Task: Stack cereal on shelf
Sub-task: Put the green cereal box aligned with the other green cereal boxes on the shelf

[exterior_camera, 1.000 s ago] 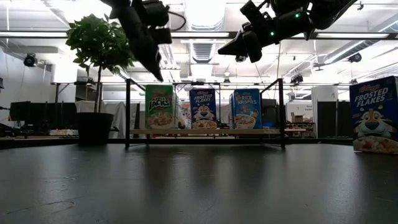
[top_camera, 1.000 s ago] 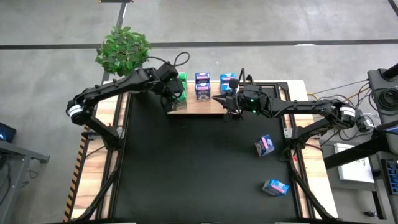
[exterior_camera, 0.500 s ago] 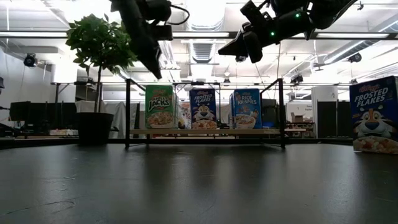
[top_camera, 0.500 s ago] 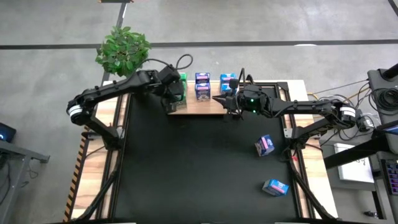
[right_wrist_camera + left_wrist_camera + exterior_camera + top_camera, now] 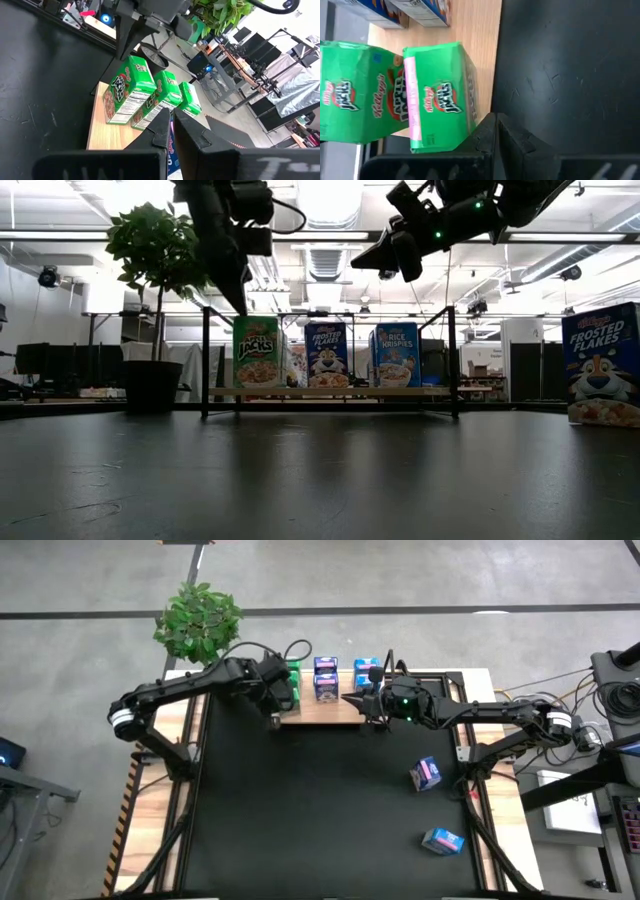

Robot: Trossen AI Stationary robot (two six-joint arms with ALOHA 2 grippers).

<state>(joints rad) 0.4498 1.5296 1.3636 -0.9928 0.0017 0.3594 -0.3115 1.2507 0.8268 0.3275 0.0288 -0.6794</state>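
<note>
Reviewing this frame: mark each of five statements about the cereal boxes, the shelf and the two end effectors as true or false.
1. Green cereal boxes stand on the shelf. True.
2. The left end effector grips a green box. False: it is shut on nothing, hanging above the shelf's left end.
3. Two cereal boxes lie on the black table, off the shelf. True: one blue-and-pink box and another blue box lie on the right side.
4. The right end effector rests on the table. False: it hangs in the air above the shelf, shut and empty.
5. The shelf holds only green boxes. False: a Frosted Flakes box and a Rice Krispies box stand there too.
</note>
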